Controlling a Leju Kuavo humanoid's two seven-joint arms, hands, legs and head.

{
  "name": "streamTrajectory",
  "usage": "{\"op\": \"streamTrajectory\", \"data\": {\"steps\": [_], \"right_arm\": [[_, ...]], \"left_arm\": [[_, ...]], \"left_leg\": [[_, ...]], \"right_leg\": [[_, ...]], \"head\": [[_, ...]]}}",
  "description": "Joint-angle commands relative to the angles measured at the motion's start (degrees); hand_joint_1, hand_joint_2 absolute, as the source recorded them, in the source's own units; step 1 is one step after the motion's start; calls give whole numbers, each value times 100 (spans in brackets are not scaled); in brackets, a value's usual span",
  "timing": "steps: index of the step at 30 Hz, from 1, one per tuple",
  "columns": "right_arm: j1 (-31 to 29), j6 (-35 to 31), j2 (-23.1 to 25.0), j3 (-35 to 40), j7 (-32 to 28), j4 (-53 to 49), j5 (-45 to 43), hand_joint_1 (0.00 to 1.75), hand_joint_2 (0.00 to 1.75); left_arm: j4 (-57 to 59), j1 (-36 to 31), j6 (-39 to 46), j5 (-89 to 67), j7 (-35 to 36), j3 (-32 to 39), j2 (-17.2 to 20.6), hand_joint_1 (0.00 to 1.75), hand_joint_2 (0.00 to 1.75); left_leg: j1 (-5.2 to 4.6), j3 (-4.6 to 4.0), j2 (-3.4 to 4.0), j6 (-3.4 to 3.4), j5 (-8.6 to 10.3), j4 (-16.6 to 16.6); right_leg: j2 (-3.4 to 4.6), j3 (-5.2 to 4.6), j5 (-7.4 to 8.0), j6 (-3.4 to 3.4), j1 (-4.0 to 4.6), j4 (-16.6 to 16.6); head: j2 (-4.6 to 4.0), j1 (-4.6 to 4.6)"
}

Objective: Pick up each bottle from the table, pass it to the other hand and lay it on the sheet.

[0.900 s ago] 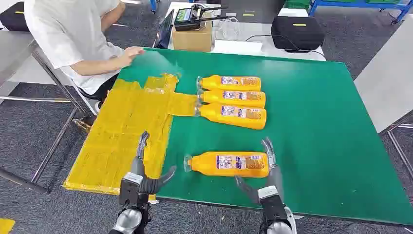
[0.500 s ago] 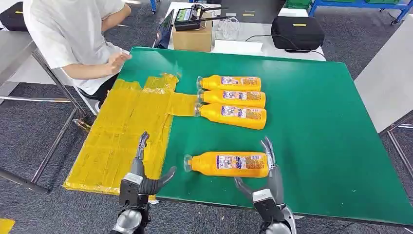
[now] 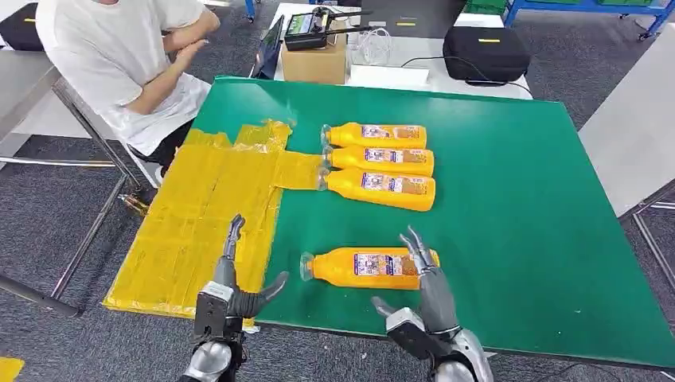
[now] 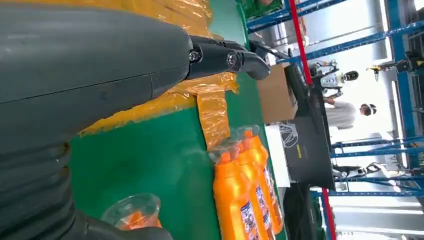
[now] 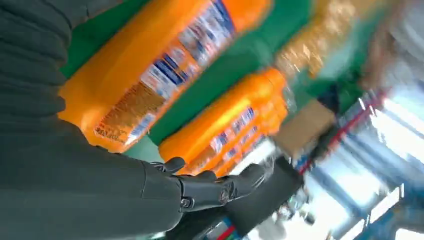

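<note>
The near bottle (image 3: 372,268) lies crosswise, cap toward the sheet (image 3: 203,215), base just beyond the empty, spread right hand (image 3: 422,306), probably not yet touching; the left hand (image 3: 235,286), also spread and empty, waits beside the cap.

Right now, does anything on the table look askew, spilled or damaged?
No spill or damage. The yellow sheet is wrinkled and overhangs the table edge. Three bottles lie side by side, the near bottle alone.

Three bottles (image 3: 378,165) lie behind the near bottle (image 3: 368,267), right of the sheet (image 3: 199,215).
</note>
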Motion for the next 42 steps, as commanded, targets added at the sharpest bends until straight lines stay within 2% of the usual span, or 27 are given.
{"op": "streamTrajectory", "data": {"steps": [1, 6, 10, 16, 20, 24, 27, 28, 31, 36, 38, 42], "right_arm": [[-765, 497, -846, 535, 179, 858, 460, 0, 175], [-1117, 378, -844, 654, 370, 1103, 851, 0, 175], [-1566, 343, -751, 806, 833, 1288, 1265, 0, 175], [-1613, 109, -722, 950, 1189, 1145, 1681, 0, 175], [-1651, 197, -688, 963, 1413, 1114, 1768, 0, 175], [-1651, 197, -688, 963, 1413, 1114, 1768, 0, 175], [-1749, 944, -716, 1046, 1526, 1185, 1425, 0, 175], [-1846, 1374, -792, 1178, 1463, 1275, 1215, 0, 175], [-1957, 1839, -1036, 1407, 1559, 1457, 1138, 0, 175], [-1984, 1888, -1233, 1481, 1874, 1495, 1192, 0, 175], [-1985, 1951, -1379, 1640, 2419, 1334, 1441, 0, 175], [-1947, 1864, -1401, 1651, 2727, 1233, 1538, 0, 175]], "left_arm": [[333, -331, -211, -114, 15, 58, 11, 0, 175], [423, -422, -266, -133, 15, 1, -23, 0, 175], [453, -457, -240, -161, 15, -51, -17, 0, 175], [452, -416, -205, -177, 15, -32, 0, 0, 175], [450, -390, -186, -183, 15, -12, 25, 0, 175], [450, -390, -186, -183, 15, -12, 25, 0, 175], [444, -384, -217, -203, 15, 21, 36, 0, 175], [452, -403, -268, -210, 15, 19, 45, 0, 175], [511, -437, -288, -222, 15, -5, 45, 0, 175], [585, -431, -251, -229, 15, 1, 37, 0, 175], [608, -400, -196, -243, 15, 11, 49, 0, 175], [653, -385, -153, -272, 15, 62, 30, 0, 175]], "left_leg": [[-1, 9, -3, 18, 6, -12], [-2, 18, 6, 19, 4, -19], [-2, 14, 16, 17, 3, -13], [-1, 16, 5, 18, 4, -17], [-2, 19, 6, 16, 2, -16], [-1, 15, 7, 16, 3, -16], [-2, 10, 8, 15, 3, -12], [0, 14, 9, 18, 5, -17], [-1, 6, 3, 12, 2, -7], [-3, 15, -5, 19, 4, -16], [-2, 18, -9, 20, 5, -18], [-2, 17, -4, 17, 4, -16]], "right_leg": [[0, 10, 9, -22, 4, -17], [10, 14, 9, -29, 5, -20], [20, 4, 10, -27, 4, -12], [8, 11, 7, -28, 5, -16], [9, 13, 4, -27, 4, -14], [10, 11, 6, -28, 5, -14], [11, 5, 7, -25, 4, -10], [13, 8, 9, -32, 7, -15], [6, 5, 5, -18, 3, -7], [-1, 15, 5, -27, 4, -18], [-6, 21, 4, -28, 5, -22], [0, 17, 5, -27, 4, -18]], "head": [[0, 0], [0, 0], [0, -2], [0, -2], [0, 0], [0, -2], [0, 0], [0, 0], [0, 0], [0, -2], [0, 0], [0, 0]]}}
